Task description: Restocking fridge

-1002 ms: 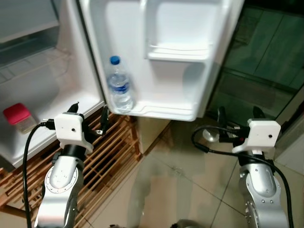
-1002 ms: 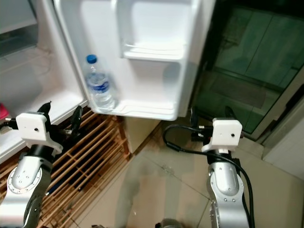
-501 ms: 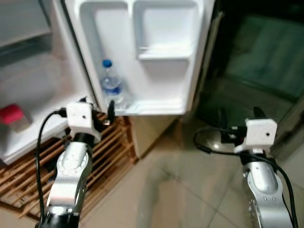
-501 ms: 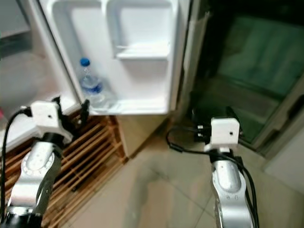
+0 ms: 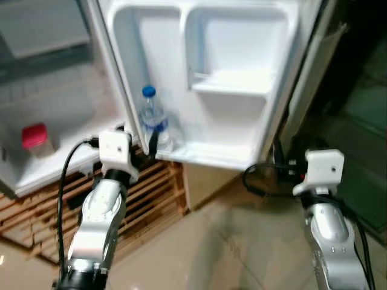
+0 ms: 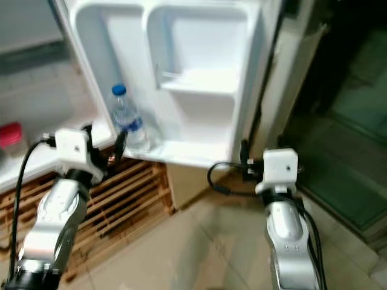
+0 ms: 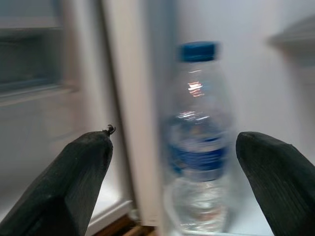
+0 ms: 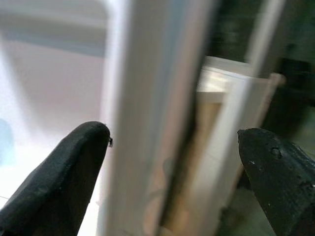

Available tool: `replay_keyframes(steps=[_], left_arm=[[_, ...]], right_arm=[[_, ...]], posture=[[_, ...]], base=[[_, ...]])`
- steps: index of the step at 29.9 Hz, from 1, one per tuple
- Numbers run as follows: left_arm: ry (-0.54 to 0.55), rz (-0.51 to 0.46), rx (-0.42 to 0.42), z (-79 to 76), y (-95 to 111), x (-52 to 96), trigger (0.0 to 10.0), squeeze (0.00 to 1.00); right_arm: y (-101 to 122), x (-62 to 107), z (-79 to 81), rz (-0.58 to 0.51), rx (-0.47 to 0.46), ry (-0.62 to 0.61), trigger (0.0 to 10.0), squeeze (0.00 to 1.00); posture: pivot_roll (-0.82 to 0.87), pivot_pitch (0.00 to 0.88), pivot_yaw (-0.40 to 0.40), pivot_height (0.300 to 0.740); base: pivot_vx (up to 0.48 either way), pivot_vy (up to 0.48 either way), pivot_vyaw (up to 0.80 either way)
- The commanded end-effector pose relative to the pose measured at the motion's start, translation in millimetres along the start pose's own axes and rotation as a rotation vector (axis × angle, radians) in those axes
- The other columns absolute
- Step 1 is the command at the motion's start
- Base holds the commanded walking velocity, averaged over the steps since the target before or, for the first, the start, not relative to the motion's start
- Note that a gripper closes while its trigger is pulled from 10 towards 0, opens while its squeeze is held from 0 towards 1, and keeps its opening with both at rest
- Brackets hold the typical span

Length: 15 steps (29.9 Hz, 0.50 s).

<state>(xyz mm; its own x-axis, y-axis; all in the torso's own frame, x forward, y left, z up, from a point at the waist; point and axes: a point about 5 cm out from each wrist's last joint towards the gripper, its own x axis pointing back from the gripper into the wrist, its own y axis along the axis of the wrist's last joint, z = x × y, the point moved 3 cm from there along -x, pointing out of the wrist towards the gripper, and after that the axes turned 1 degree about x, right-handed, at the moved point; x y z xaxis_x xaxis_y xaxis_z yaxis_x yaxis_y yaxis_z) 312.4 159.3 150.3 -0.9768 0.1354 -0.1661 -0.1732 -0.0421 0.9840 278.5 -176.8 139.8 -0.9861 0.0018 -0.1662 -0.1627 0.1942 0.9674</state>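
Left eye view shows the open fridge door (image 5: pixel 242 78) swung out in front of the robot, its white inner shelves facing the camera. A clear water bottle (image 5: pixel 154 121) with a blue cap stands upright in the lowest door shelf, at the corner nearest the hinge. The left arm reaches up and forward from the lower left, its forearm steeply raised, so that the left gripper (image 5: pixel 136 140) sits at the door's lower hinge-side corner, just beside the bottle but not touching it. In the left wrist view the bottle stands between the two black fingers (image 7: pixel 74 172) with clear space on either side, so the jaws are spread wide and hold nothing. The right arm rises from the lower right with its white wrist block level, and the right gripper (image 6: pixel 248 166) points at the door's outer edge near its lower corner; in the right wrist view that white edge passes between the spread jaws, which are released. A red-lidded jar (image 5: pixel 35 138) sits inside the fridge on the left. A slatted wooden rack (image 5: pixel 151 193) lies below on the tiled floor (image 5: pixel 211 254).
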Motion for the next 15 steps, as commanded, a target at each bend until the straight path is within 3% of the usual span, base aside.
replay_keyframes(steps=[1,6,9,15], left_arm=[[-0.005,-0.014,-0.011,3.1,2,1.9,10.0,0.00],[-0.041,-0.042,0.015,-2.6,7,2.5,10.0,0.00],[-0.075,-0.065,-0.010,-9.9,10,2.7,10.0,0.00],[-0.077,-0.067,-0.007,-9.1,10,2.0,10.0,0.00]], right_arm=[[1,-1.3,6.6,-0.004,-0.007,0.016,10.0,0.00],[4,-2.1,12.2,-0.019,0.005,0.054,10.0,0.00],[5,-2.9,11.1,-0.022,-0.002,0.046,10.0,0.00],[5,-3.5,11.6,-0.027,0.002,0.051,10.0,0.00]], posture=[[-0.19,0.044,0.063,0.740],[-0.19,0.041,0.063,0.740],[-0.19,0.038,0.063,0.740],[-0.19,0.037,0.063,0.740]], base=[[0.000,0.000,0.00],[0.000,-0.381,0.00],[0.000,-0.470,0.77],[0.000,-0.461,0.74]])
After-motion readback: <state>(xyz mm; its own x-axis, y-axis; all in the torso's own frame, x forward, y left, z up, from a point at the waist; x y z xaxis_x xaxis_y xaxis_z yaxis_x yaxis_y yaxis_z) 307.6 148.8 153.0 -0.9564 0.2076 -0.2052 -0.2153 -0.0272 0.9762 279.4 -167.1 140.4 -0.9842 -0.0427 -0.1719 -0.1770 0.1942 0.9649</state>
